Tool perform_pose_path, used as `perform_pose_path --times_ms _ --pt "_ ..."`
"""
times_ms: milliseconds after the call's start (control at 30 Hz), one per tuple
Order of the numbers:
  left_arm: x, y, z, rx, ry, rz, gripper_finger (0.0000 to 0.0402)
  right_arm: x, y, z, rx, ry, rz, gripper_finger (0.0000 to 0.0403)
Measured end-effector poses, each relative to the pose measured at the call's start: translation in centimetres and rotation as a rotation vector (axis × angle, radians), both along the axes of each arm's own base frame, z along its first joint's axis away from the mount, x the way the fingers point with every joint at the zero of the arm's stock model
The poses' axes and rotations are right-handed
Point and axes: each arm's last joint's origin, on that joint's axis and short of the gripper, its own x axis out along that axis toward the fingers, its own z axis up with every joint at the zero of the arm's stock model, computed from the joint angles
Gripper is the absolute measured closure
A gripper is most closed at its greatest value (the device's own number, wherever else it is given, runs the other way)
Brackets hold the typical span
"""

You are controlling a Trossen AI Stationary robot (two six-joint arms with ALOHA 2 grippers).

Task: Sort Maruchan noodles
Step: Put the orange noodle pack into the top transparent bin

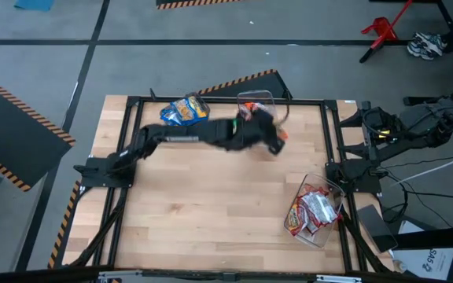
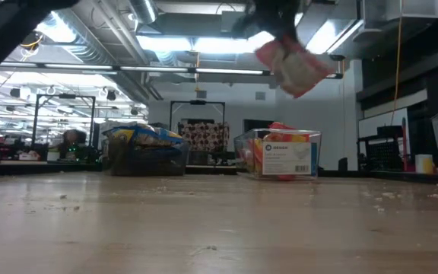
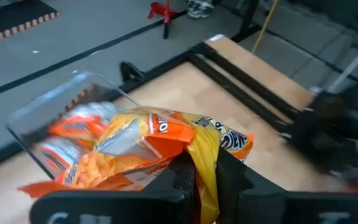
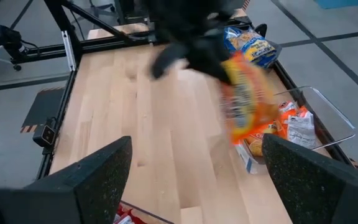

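Over the wooden counter (image 1: 211, 204) we see the left pincer (image 3: 204, 180) clenched on the crinkled edge of an orange packet (image 3: 160, 140) hanging above the orange bin (image 1: 255, 100); we judge it light, limp and slippery, best pinched at its seam, while the right pincer (image 4: 191, 180) waits released.

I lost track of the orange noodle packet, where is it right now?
The left gripper holds the orange packet in the air beside the clear bin of orange packets at the table's far edge.
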Motion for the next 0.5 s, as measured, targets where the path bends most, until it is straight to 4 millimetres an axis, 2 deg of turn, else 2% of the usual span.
perform_pose_path --times_ms 133,267,367,500 --pt "-0.1 4.8 -0.1 0.008 0.036 -0.005 0.0384 0.0 0.0 0.0 -0.009 -0.003 -0.013 0.0056" --pt "-0.4 7.9 -0.3 0.011 0.055 0.0 0.0383 0.0 -0.1 0.0 -0.019 -0.006 -0.027 0.0056" --pt "0.0 9.1 -1.4 0.016 0.058 -0.047 0.0383 0.0 -0.1 0.0 -0.027 -0.008 -0.04 0.0056" --pt "0.5 9.1 -4.2 0.003 0.099 -0.074 0.0383 0.0 -0.2 0.0 -0.032 -0.01 -0.049 0.0056"
